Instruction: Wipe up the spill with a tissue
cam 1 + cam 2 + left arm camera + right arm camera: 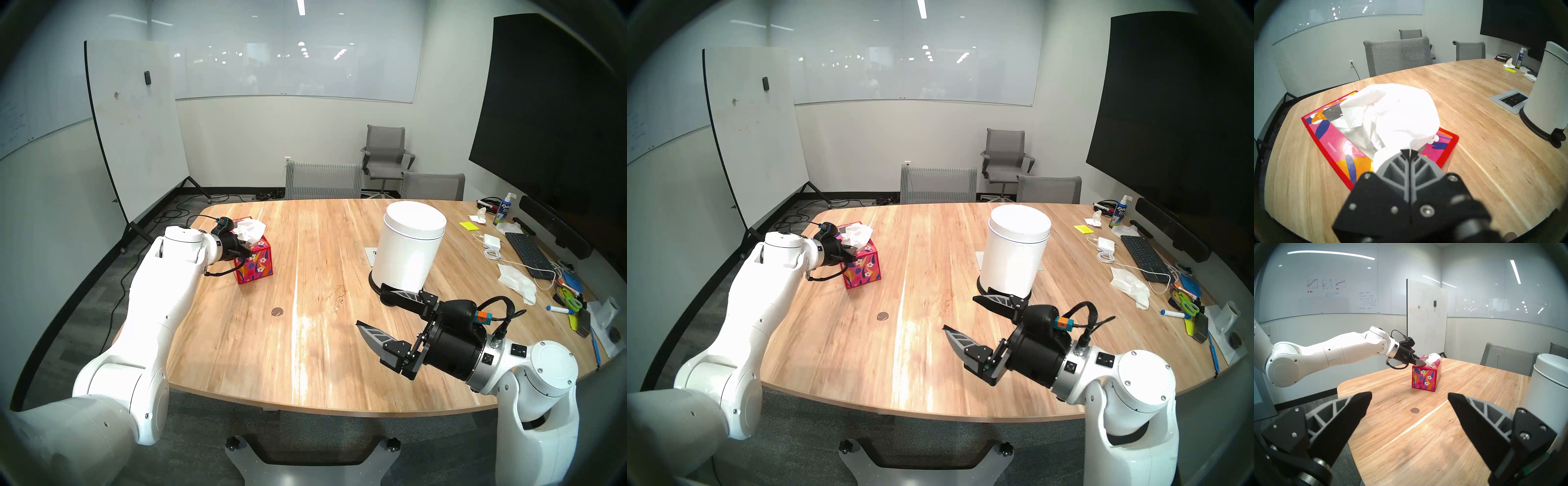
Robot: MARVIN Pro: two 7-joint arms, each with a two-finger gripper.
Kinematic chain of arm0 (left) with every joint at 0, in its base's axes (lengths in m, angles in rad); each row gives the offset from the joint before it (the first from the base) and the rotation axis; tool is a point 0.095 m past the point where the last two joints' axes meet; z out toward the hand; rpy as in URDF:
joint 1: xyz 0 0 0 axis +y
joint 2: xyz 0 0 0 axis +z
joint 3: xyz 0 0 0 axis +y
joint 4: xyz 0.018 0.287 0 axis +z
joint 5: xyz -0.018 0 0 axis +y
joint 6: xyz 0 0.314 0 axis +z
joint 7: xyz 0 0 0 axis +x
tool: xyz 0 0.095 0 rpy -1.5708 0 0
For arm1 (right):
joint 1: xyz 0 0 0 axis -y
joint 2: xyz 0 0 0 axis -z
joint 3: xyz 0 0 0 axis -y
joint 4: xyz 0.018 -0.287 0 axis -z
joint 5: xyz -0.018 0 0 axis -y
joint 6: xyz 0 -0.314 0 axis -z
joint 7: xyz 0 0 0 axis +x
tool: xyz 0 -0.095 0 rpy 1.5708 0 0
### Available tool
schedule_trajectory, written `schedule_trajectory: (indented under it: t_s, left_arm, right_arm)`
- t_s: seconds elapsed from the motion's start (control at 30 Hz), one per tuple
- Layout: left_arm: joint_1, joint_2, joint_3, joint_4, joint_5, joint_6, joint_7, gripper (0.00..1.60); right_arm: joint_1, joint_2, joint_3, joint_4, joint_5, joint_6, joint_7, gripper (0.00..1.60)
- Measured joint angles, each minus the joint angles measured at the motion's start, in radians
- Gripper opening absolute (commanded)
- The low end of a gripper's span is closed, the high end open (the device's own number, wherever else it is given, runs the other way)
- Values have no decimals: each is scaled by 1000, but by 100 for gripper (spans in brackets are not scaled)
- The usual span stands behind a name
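Note:
The spill (277, 311) is a small round dark brown blot on the wooden table (237, 356), near its front left. Behind it stands a red floral tissue box (254, 268) with a white tissue (249, 230) puffed out of its top. My left gripper (249, 253) is at the box top, and in the left wrist view its fingers are pressed together on the near end of the tissue (1395, 115). My right gripper (369, 305) hovers open above the table to the right of the spill (1414, 410), holding nothing.
A tall white lidded bin (410, 251) stands just behind my right gripper. At the table's right edge lie a keyboard (527, 253), crumpled white papers (517, 281), a spray bottle (502, 208), scissors and markers. Grey chairs (322, 180) line the far side.

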Motion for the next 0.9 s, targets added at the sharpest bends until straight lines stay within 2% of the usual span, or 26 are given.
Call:
schedule_trajectory:
  t_s: [0.3, 0.9]
  left_arm:
    - [42, 4, -17, -92, -23, 10, -36, 0]
    - [118, 21, -68, -330, -70, 113, -109, 0]
  right_arm:
    - [0, 0, 0, 0, 0, 0, 0, 160]
    - [0, 0, 0, 0, 0, 0, 0, 160]
